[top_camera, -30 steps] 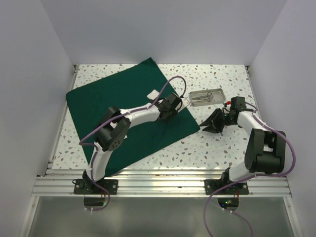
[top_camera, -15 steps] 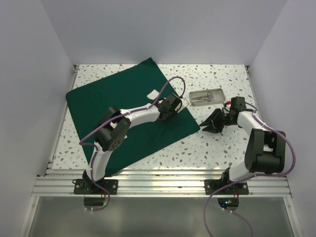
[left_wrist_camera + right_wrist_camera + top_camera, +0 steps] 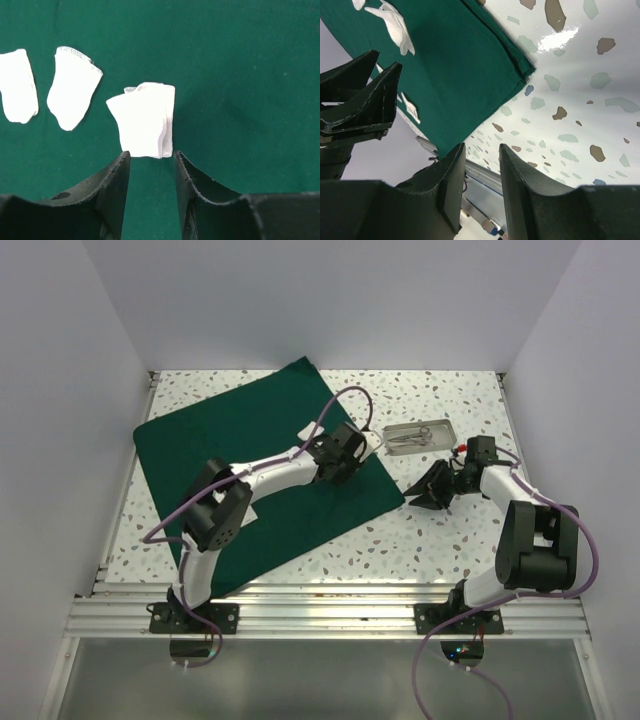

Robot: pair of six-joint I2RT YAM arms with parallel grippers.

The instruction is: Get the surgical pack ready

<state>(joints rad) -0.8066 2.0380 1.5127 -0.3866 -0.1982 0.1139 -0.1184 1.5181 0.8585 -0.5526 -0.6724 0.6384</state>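
Your left end effector (image 3: 150,159) is part open, empty, just behind a gauze pad (image 3: 145,125) near the right edge of the drape (image 3: 240,75); right end effector (image 3: 482,149) part open, empty too

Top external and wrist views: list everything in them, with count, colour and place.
drape: one, dark green, spread flat, left and centre
gauze pads: at least four, white, scattered on the drape
tray: one, steel, right of the drape
instruments: steel, scissor-like, in the tray; count unclear
table: one, white with speckles
rail: one, silver, along near edge
left claw: one, black, open, empty, above the drape
right claw: one, black, open, empty, above bare table
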